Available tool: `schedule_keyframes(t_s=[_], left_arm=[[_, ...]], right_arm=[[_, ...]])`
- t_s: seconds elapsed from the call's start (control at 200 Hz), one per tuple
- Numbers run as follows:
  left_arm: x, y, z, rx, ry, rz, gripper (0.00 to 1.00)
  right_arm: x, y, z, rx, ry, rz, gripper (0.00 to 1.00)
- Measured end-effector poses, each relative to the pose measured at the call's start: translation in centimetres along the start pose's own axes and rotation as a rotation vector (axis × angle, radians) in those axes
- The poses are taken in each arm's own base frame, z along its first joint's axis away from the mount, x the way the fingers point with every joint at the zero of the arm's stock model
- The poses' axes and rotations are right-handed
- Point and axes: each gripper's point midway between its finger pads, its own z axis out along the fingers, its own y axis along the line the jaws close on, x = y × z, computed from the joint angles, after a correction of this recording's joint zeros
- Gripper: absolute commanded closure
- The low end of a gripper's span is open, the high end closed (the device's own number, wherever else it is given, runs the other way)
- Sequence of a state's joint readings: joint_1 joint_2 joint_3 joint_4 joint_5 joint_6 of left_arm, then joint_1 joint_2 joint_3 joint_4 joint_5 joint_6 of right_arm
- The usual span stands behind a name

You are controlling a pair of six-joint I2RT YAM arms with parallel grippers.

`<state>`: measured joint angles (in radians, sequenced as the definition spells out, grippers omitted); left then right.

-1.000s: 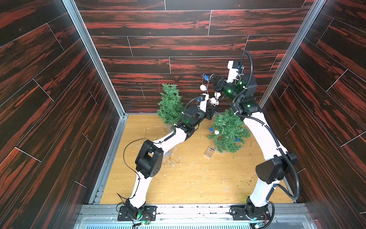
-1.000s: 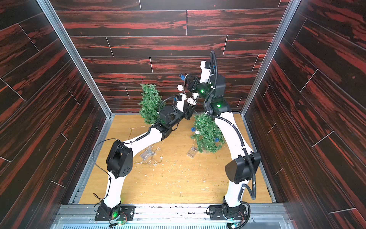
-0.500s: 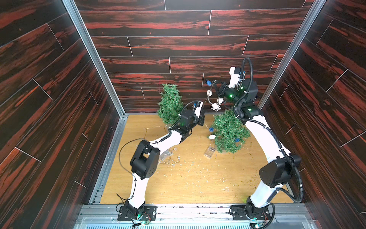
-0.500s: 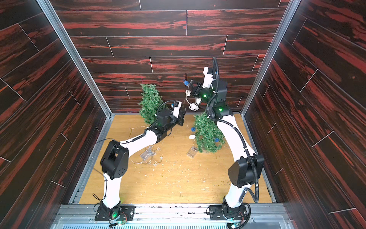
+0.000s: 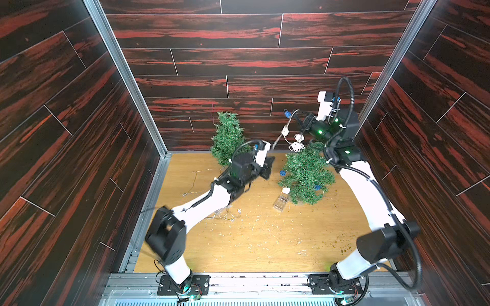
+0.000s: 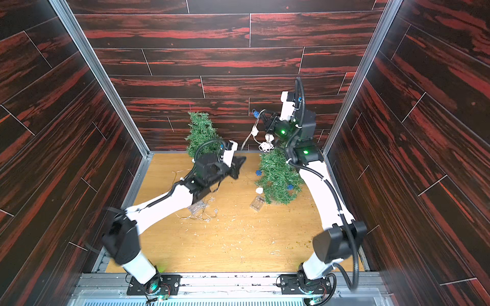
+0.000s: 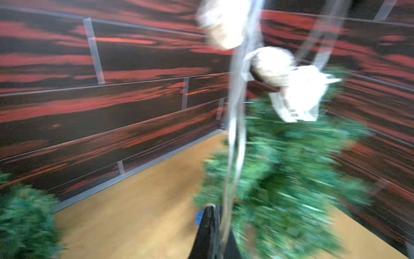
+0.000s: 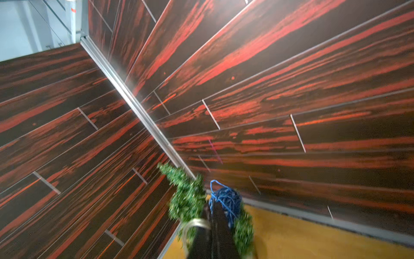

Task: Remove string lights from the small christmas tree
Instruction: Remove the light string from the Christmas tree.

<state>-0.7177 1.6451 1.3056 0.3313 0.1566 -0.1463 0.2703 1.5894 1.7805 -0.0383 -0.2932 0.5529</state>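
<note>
Now the right gripper (image 5: 298, 119) sits closed on the pale wire strand with blue and white woven balls (image 5: 285, 130) above the leaning small green artificial Christmas tree (image 5: 305, 177); the left gripper (image 5: 271, 160), beside that tree, pinches the same strand lower down. A clear plastic battery box (image 5: 280, 203) lies just beside the tree.

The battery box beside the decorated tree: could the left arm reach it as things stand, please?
Probably yes: the battery box lies on bare floor close to the left gripper, nothing between them. But that gripper seems shut on the ball strand, so it must release first.
</note>
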Motion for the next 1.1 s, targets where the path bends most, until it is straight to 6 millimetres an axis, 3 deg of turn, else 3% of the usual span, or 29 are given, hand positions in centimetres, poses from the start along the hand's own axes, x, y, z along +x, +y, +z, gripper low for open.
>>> schedule_keyframes(t_s=[0.16, 0.516, 0.636, 0.867, 0.952, 1.097], left_arm=[[0.4, -5.6, -2.1, 0.11, 0.024, 0.008, 0.96], [2.6, -9.8, -3.3, 0.167, 0.093, 0.014, 0.97], [2.9, -11.0, -3.4, 0.183, 0.098, 0.011, 0.98], [2.5, -11.7, -2.6, 0.174, 0.093, -0.034, 0.99], [2.0, -12.9, -2.0, 0.194, 0.084, -0.044, 0.99], [1.4, -14.8, -1.6, 0.229, 0.076, -0.051, 0.99]], right_arm=[[1.7, 1.2, -4.2, 0.05, 0.089, 0.01, 1.0], [8.5, 0.4, -17.6, 0.308, 0.217, 0.005, 0.98], [12.5, -1.3, -21.0, 0.383, 0.243, 0.041, 0.98], [24.4, -6.5, -24.0, 0.469, 0.383, 0.239, 0.94], [26.6, -7.1, -24.3, 0.447, 0.367, 0.301, 0.89], [28.0, -7.3, -23.4, 0.373, 0.293, 0.4, 0.8]])
